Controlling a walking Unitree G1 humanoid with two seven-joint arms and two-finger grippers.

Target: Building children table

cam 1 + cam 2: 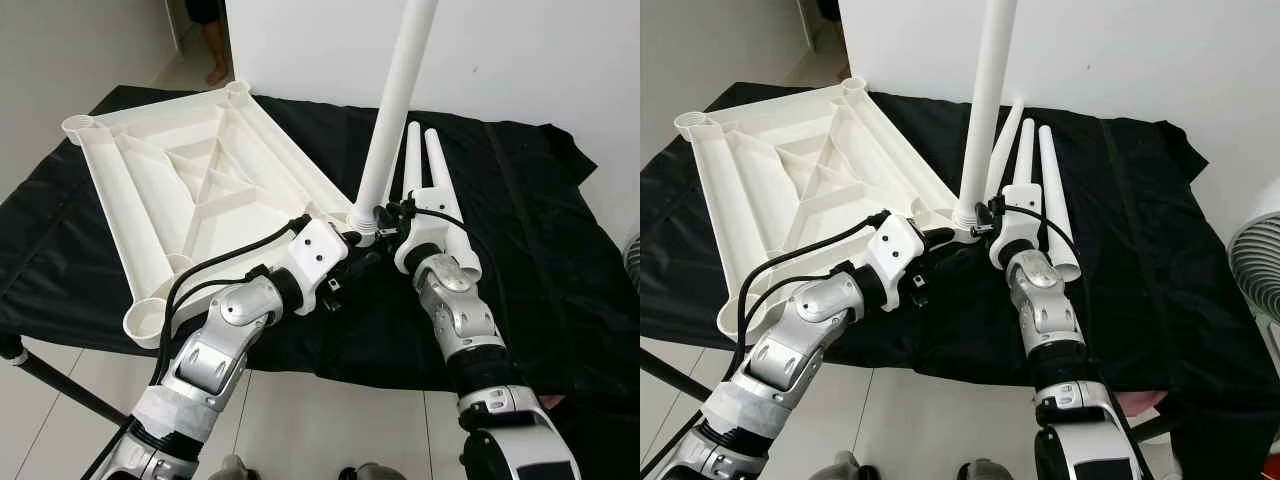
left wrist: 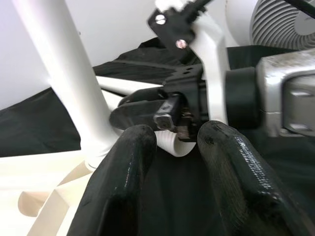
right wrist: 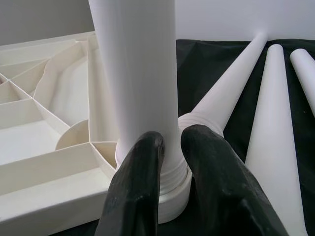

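The right hand [image 3: 167, 162] is at the base of the upright white plastic leg [image 1: 398, 110] seated in a corner socket of the overturned white plastic table frame [image 1: 190, 190], while the left hand [image 2: 172, 152] hovers open just beside it.

Bright, even daylight, soft shadows, sharp head views, slight close-range blur on wrist-view claw fingers [image 2: 123, 187].

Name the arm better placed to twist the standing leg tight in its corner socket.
Right. The right gripper sits against the standing leg at its base; the left gripper is beside the tabletop corner.
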